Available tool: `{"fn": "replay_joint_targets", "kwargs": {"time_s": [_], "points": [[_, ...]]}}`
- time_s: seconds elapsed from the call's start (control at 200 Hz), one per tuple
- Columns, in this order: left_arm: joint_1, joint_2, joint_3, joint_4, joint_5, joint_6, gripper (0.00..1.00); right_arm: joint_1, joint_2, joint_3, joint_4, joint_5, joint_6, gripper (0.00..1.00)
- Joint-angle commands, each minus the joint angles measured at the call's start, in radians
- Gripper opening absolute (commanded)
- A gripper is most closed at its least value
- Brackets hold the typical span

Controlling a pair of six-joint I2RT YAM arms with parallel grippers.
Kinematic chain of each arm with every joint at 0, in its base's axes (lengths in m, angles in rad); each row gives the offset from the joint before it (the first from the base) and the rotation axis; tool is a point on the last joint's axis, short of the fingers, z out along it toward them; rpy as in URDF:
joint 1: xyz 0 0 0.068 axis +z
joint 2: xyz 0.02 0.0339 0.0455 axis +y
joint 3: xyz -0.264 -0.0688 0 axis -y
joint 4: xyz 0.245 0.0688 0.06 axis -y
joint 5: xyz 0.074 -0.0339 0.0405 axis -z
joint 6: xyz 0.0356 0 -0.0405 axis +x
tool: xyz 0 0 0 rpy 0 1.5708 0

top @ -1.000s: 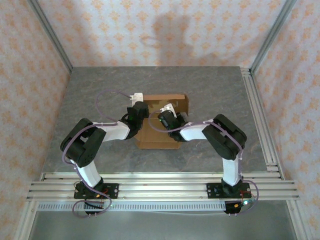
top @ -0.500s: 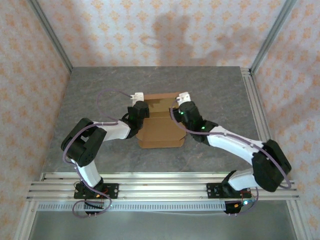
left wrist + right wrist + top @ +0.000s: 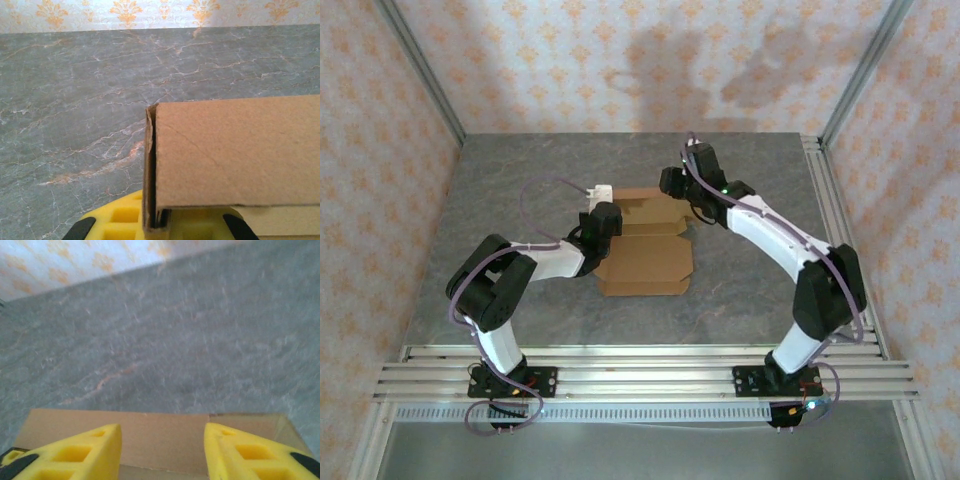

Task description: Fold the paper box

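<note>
My left gripper [image 3: 598, 193] sits at the far left corner of the box [image 3: 645, 262], which lies on the table [image 3: 510, 200]; my right gripper [image 3: 672, 186] hangs at its far right corner

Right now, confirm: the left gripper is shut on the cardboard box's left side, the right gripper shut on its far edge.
Not the right gripper: the right wrist view shows it open at the far edge, gripping nothing. The left gripper is shut on the cardboard box's left side.

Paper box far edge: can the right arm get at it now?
Probably yes: the right end effector is open over the paper box's far edge, nothing between; the left end effector clamps the left side, clear of it.
</note>
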Motion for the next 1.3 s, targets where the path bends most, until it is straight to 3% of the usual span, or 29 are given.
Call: {"fn": "replay_joint_targets", "kwargs": {"time_s": [0.0,0.445,0.536,0.651,0.766,1.086,1.296], "points": [[-0.012,0.045,-0.022,-0.134,0.001,0.009,0.0,-0.024,0.048,0.04,-0.113,-0.076,0.068,0.43],[-0.014,0.055,-0.009,-0.138,0.006,0.012,0.0,-0.046,0.107,0.009,-0.031,-0.204,0.127,0.21],[-0.014,0.053,-0.009,-0.143,0.001,0.009,0.0,-0.06,0.1,0.0,-0.023,-0.221,0.135,0.23],[-0.014,0.046,-0.018,-0.146,-0.006,0.008,0.0,-0.07,0.058,-0.017,-0.038,-0.139,0.106,0.43],[-0.014,0.046,-0.016,-0.143,0.002,0.01,0.0,-0.082,0.052,-0.016,-0.057,-0.135,0.091,0.51],[-0.014,0.05,-0.001,-0.152,0.004,0.017,0.0,-0.084,0.091,-0.012,0.006,-0.327,0.169,0.45],[-0.015,0.056,-0.001,-0.149,0.011,0.011,0.0,-0.085,0.093,0.0,0.05,-0.372,0.207,0.34]]}}
